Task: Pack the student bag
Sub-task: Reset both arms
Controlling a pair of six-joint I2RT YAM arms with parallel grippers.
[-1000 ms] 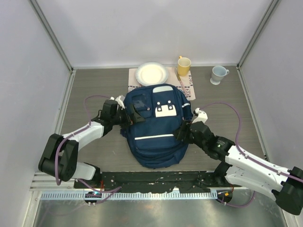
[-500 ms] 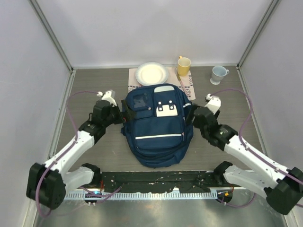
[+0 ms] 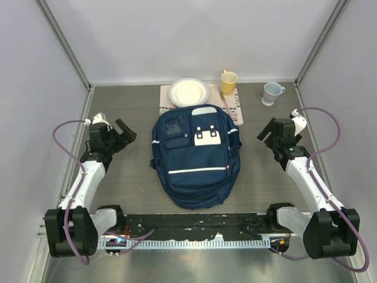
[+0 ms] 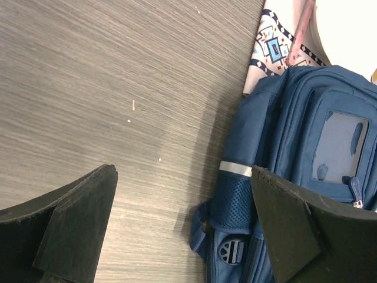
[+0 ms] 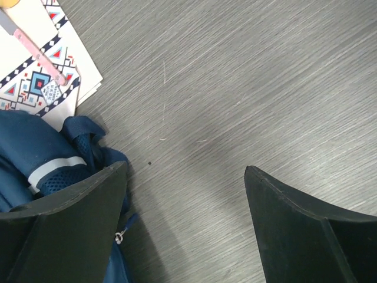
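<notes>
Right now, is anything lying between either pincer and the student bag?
Nothing visible. Only bare table separates the left pincer and right pincer from the student bag; the plate and yellow mug sit beyond it.

The left arm (image 3: 87, 180) and right arm (image 3: 309, 180) stretch forward along the sides, well apart. The left tool (image 3: 124, 131) and right tool (image 3: 266, 133) face inward, jaws spread wide, holding nothing.

Matt navy woven cloth forms the student bag (image 3: 197, 177), mesh at its side; the desk (image 3: 123, 109) looks grey, finely grained wood.
</notes>
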